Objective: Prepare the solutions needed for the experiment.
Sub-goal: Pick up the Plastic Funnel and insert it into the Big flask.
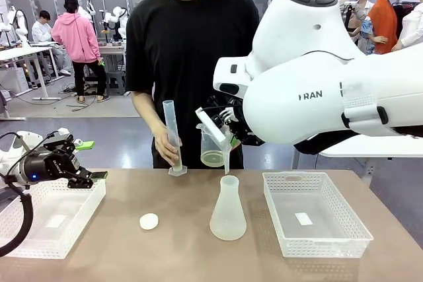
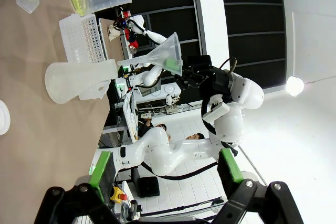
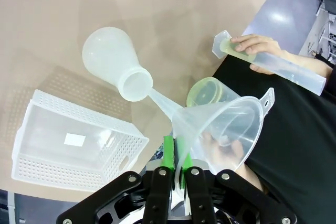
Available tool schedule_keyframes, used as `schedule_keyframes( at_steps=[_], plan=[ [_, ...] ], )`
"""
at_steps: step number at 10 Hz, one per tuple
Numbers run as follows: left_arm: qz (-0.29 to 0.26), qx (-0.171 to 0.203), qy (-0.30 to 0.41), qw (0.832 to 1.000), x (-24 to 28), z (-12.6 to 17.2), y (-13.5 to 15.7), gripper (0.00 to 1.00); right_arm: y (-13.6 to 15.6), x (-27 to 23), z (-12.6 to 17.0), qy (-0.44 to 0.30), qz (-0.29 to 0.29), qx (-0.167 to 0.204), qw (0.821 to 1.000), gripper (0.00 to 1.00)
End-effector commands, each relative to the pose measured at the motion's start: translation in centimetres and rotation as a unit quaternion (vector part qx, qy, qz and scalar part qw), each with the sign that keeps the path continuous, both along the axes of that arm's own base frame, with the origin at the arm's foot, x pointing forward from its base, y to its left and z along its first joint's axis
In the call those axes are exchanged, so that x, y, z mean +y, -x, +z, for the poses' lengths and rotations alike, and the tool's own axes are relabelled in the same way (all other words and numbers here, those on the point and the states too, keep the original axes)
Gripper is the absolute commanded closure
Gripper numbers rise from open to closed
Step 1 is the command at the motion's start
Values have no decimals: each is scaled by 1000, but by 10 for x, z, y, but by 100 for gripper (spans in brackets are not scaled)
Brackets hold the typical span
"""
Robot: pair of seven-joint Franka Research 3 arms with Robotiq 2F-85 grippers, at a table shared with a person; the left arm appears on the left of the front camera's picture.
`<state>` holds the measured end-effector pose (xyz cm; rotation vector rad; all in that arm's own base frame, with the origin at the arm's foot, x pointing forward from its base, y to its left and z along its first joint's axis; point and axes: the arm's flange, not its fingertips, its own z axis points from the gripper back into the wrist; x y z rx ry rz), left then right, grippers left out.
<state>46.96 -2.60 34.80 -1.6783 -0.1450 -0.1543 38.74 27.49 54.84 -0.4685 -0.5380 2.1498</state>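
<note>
Funnel (image 3: pixel 226 129), flask (image 1: pixel 228 216), grad cylinder (image 1: pixel 170 127) & beaker (image 1: pixel 208 146) are all looking like smooth translucent plastic, flask frosted. Solutions (image 1: pixel 213 159) are showing clear & glossy. Left basket (image 1: pixel 39 246) & right basket (image 1: pixel 324 246) are showing white perforated plastic. Table (image 1: pixel 165 255) is reading matt tan. Right arm shell (image 1: pixel 310 90) is gleaming glossy white. Right gripper (image 3: pixel 176 153) is looking matt black w/ green pads (image 3: pixel 168 153). Person's tee (image 1: pixel 192 37) is looking like black matt cloth

Looks like a lab: plastic flask (image 1: pixel 228 216), funnel (image 1: pixel 213 129) and measuring cylinder (image 1: pixel 171 133) at the table (image 1: pixel 178 249), work desks (image 1: pixel 20 53) behind.
</note>
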Motion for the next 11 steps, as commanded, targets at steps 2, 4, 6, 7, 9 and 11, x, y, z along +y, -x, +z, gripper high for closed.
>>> schedule_keyframes(
  at_steps=[2, 4, 6, 7, 9, 11],
  plan=[
    [5, -2, 5, 1000, -1, 1, -1, 0, -3, -5, -15, -31, -10, 18, 999, 95],
    [5, -2, 5, 1000, -1, 1, -1, 0, -8, -7, -21, -36, -14, 19, 999, 95],
    [5, -2, 5, 1000, -1, 1, -1, 0, -12, -9, -28, -36, -20, 26, 999, 95],
    [5, -2, 5, 1000, -1, 1, -1, 0, -13, -11, -32, -38, -22, 29, 999, 95],
    [5, -2, 5, 1000, -1, 1, -1, 0, -14, -12, -40, -55, -26, 21, 998, 95],
    [5, -2, 5, 1000, -1, 1, -1, 0, -15, -12, -46, -58, -27, 25, 998, 95]
  ],
)
